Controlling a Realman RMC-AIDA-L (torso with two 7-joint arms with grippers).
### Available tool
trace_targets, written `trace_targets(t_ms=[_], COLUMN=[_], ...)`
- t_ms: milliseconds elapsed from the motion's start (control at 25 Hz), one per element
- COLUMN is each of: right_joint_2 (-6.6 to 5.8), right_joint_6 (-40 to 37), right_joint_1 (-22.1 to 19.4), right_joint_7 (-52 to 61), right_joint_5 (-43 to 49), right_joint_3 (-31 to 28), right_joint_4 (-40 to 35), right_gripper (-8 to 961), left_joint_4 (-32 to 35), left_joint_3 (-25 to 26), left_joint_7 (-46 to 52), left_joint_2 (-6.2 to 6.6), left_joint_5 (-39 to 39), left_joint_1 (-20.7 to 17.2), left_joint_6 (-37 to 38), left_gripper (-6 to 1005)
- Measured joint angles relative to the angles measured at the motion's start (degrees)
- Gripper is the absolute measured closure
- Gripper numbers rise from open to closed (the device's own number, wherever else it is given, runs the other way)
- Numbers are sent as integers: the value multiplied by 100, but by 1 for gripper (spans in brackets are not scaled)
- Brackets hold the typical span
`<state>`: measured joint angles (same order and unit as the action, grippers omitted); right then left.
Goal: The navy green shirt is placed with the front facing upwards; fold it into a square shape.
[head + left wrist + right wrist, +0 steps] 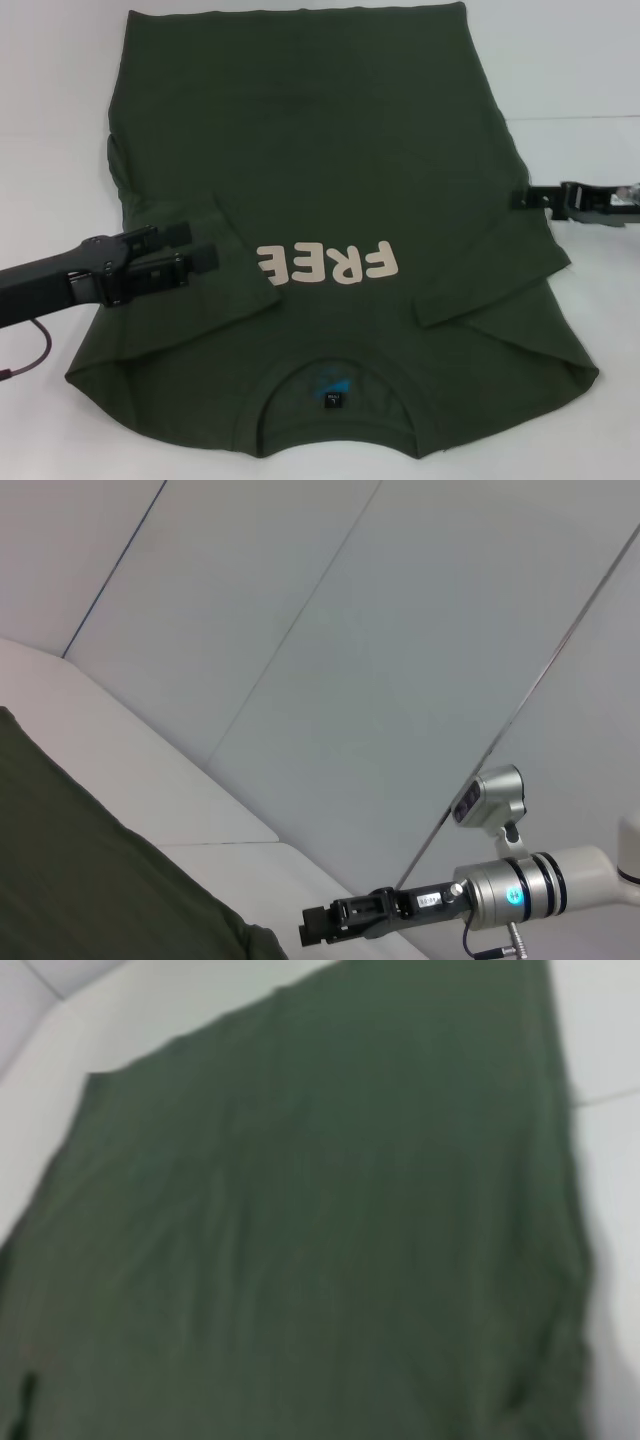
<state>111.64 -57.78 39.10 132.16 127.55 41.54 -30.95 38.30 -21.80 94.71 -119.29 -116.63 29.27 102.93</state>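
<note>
Head view shows the navy green shirt (330, 200) with both sleeves folded inward, body unfolded; left end effector (195, 258) looks open and empty, right end effector (520, 199) I cannot tell.

Navy green shirt (330, 160): dark olive green all over, plain apart from the print. Lettering "FREE" (328, 263): cream, solid block letters, no outline. Neck label (332, 399): small dark square inside the ribbed collar, with a teal-blue patch just above it. Surface (60, 120): white, plain, thin grey seam lines toward its right edge. Left hand (195, 262): matte black, arm behind it black too; dark reddish cable near the surface's left edge. Right hand (522, 199): black; in the left wrist view its arm is silver-grey with a glowing cyan ring light (519, 897).
</note>
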Motion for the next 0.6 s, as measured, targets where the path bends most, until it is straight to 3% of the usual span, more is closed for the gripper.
trace_targets(t_ms=[320,440,480,520,600], right_joint_2=[-240,-437,-574,-574,-694], right_joint_6=[-408,-798,-940,-940,-1044], right_joint_1=[179,313,428,428,565], right_joint_7=[850,1236,1549,1549,1869], right_joint_5=[800,962,1202,1202,1489], right_joint_3=[-2,8,11,11,13], right_joint_4=[-85,-197,-235,-235,-274], right_gripper=[99,99,99,99,99], left_joint_4=[3,13,24,44,80], left_joint_3=[-3,-18,-21,-27,-28], left_joint_7=[43,125,160,221,331], left_joint_2=[-7,13,25,38,74], left_joint_5=[-6,-35,-42,-48,-55], left_joint_1=[36,48,49,49,50], left_joint_6=[-2,4,4,-7,-38], left_gripper=[61,61,61,61,62])
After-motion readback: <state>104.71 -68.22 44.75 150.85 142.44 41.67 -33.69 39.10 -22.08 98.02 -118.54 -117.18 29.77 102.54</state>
